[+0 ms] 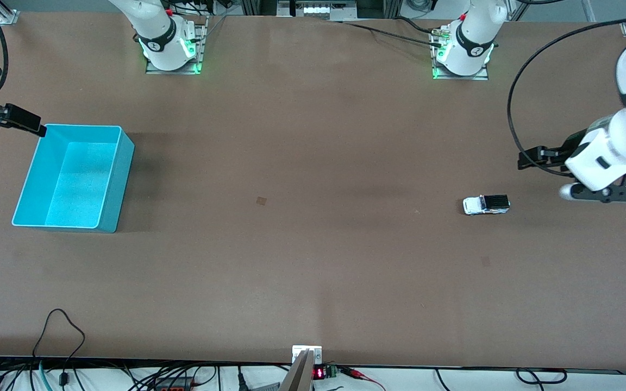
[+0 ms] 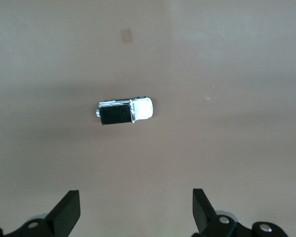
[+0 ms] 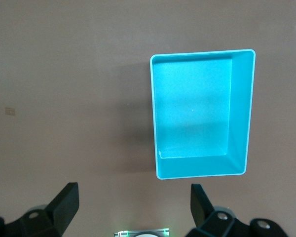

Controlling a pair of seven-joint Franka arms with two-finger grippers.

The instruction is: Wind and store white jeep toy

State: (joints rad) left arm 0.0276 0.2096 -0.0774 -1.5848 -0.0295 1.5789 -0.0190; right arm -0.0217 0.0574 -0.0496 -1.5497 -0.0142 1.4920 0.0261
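Over the table by the white jeep toy, left gripper hangs spread wide, ready to grab; right gripper, also spread, waits by teal bin.

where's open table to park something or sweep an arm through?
Bare table runs between the teal bin and the white jeep toy, and along the whole strip nearer the front camera. Tight spots: the right gripper, open, over the table beside the bin; the left gripper, open, over the table beside the jeep.
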